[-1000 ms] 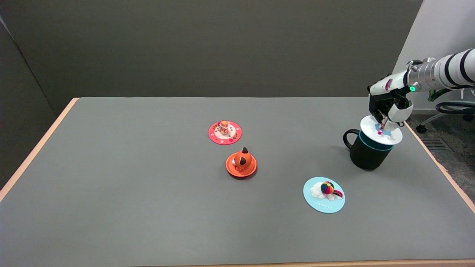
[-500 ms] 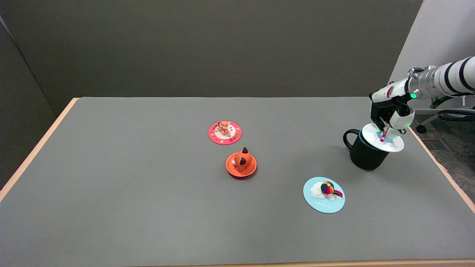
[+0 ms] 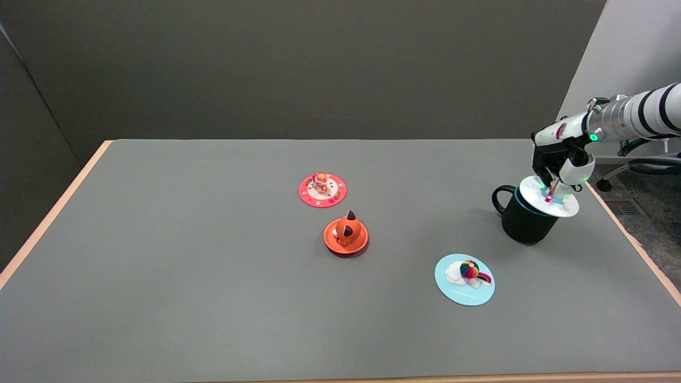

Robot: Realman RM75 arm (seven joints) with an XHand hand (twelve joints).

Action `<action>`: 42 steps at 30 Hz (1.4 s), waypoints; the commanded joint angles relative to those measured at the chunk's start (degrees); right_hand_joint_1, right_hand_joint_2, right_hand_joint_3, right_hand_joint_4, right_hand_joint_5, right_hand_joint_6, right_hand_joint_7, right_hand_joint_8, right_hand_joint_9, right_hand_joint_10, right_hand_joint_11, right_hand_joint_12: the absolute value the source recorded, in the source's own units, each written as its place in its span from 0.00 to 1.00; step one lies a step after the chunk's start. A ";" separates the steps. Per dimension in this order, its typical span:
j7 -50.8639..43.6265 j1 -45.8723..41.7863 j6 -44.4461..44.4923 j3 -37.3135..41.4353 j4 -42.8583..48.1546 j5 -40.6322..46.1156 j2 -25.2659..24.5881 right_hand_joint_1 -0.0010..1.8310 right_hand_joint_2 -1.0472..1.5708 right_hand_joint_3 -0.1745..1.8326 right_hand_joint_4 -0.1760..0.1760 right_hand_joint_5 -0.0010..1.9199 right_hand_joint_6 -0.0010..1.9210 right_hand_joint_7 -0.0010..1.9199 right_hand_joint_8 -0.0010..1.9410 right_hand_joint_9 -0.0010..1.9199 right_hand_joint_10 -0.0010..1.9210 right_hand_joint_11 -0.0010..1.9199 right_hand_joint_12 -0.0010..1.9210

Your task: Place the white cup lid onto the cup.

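Right arm extended from the right edge.
Its right hand points downward, fingers pinched together around something small.

Four lids, one cup, one hand.

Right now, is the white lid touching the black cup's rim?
Touching. In the head view the white lid sits tilted and off-centre on the black cup, its right side overhanging, with the right hand pinching its top figure.
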 commanded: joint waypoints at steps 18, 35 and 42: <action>0.34 0.51 1.53 -1.18 -1.24 0.38 -0.23 0.66 0.79 0.20 0.45 0.47 0.53 0.50 0.62 0.44 0.55 0.33 0.45; 1.70 0.20 2.23 -2.47 -1.46 0.38 -0.23 0.66 0.80 0.20 0.43 0.47 0.53 0.49 0.63 0.42 0.56 0.33 0.44; 2.46 0.35 2.95 -3.13 -1.20 0.46 -0.23 0.66 0.80 0.21 0.43 0.47 0.54 0.49 0.64 0.41 0.56 0.33 0.44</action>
